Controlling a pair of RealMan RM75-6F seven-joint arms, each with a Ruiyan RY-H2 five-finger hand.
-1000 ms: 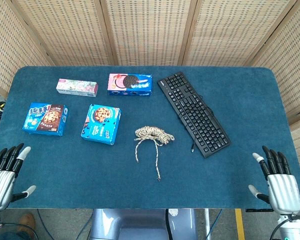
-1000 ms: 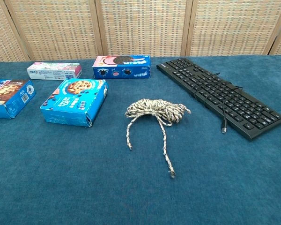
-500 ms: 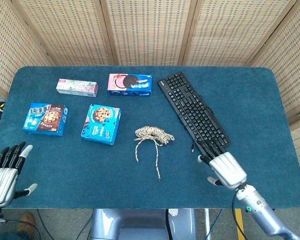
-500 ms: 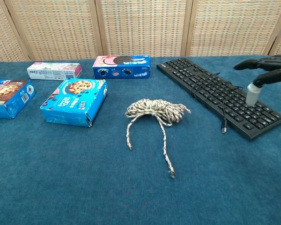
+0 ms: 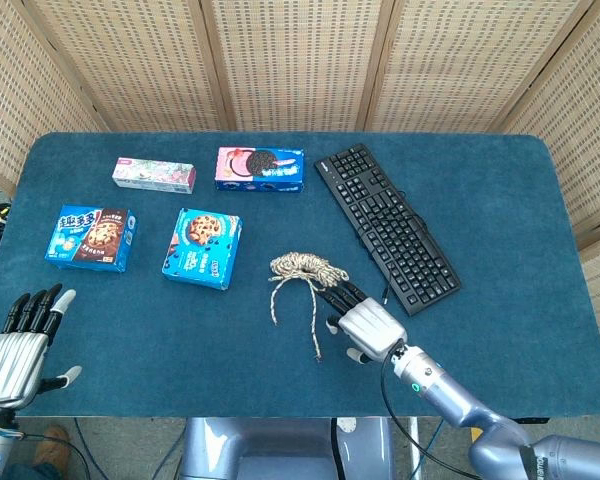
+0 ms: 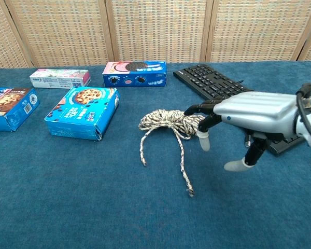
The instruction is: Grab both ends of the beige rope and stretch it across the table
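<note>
The beige rope (image 5: 303, 270) (image 6: 171, 122) lies coiled near the middle of the blue table, with two loose ends trailing toward the front edge; the longer end (image 5: 317, 356) (image 6: 189, 192) reaches nearest me. My right hand (image 5: 365, 325) (image 6: 249, 115) hovers just right of the coil, fingers spread and pointing at it, holding nothing. My left hand (image 5: 18, 342) stays at the table's front left corner, fingers apart and empty, seen only in the head view.
A black keyboard (image 5: 385, 226) (image 6: 233, 98) lies right of the rope, its cable end close behind my right hand. Two blue cookie boxes (image 5: 202, 247) (image 5: 91, 238), a pink-and-blue box (image 5: 259, 168) and a pale box (image 5: 154, 174) sit at the left and back.
My right hand has swept left from the table's front right corner, past the keyboard, to beside the rope coil. The left hand has barely shifted. The rope lies as before.
</note>
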